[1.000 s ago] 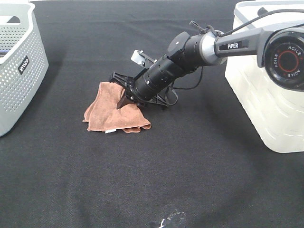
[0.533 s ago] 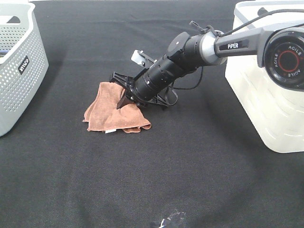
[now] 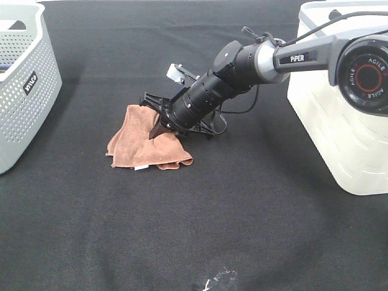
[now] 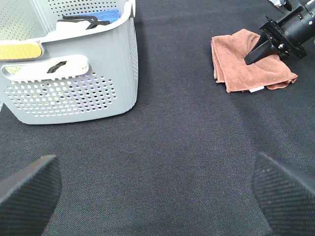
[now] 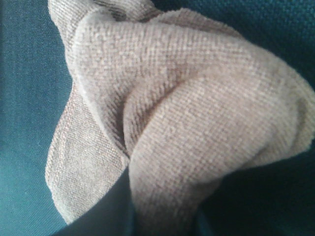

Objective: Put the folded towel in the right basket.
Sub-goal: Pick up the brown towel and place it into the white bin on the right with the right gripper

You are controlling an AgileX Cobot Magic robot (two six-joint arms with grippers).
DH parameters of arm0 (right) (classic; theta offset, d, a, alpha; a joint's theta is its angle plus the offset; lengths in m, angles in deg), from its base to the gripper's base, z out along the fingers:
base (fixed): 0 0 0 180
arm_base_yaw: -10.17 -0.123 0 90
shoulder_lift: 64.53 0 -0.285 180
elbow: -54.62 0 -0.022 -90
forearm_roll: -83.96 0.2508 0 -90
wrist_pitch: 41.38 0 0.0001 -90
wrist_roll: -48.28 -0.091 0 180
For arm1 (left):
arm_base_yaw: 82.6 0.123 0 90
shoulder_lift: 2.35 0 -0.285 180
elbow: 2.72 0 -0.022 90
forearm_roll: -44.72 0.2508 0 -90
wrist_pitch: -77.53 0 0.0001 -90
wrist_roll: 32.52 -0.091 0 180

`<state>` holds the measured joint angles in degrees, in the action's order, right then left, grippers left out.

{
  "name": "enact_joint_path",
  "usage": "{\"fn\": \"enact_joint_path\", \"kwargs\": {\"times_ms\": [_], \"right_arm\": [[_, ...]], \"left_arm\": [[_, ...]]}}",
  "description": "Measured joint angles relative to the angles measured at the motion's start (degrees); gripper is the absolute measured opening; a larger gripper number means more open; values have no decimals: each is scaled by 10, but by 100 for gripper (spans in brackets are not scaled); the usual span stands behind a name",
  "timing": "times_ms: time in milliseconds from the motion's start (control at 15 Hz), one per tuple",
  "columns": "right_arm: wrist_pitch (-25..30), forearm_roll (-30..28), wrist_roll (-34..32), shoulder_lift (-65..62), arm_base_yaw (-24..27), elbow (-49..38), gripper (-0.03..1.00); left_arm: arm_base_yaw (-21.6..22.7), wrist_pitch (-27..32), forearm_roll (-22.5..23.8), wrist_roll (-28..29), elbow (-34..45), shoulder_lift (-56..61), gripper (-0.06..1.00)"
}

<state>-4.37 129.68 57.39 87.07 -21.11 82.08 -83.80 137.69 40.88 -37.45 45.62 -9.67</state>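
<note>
- Right arm slants down from 2 o'clock, jaws pinching a fold of the towel
- towel lies long 10-to-4 o'clock
- Left jaws spread wide, empty

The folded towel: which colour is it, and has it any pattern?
The towel is plain reddish brown, no pattern; the left wrist view shows it best.

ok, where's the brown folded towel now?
Exterior high view: brown folded towel lies left of centre on the black tabletop, under the right gripper.
</note>
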Motion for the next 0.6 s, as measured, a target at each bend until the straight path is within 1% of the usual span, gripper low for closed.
{"fn": "enact_joint_path", "kwargs": {"times_ms": [400,600], "right_arm": [[1,-5,-1,-13,-1,-4,20],[43,-19,-1,-76,-3,-10,20]], "left_arm": [[0,0,0,0,0,0,98],[0,0,0,0,0,0,98]]}}
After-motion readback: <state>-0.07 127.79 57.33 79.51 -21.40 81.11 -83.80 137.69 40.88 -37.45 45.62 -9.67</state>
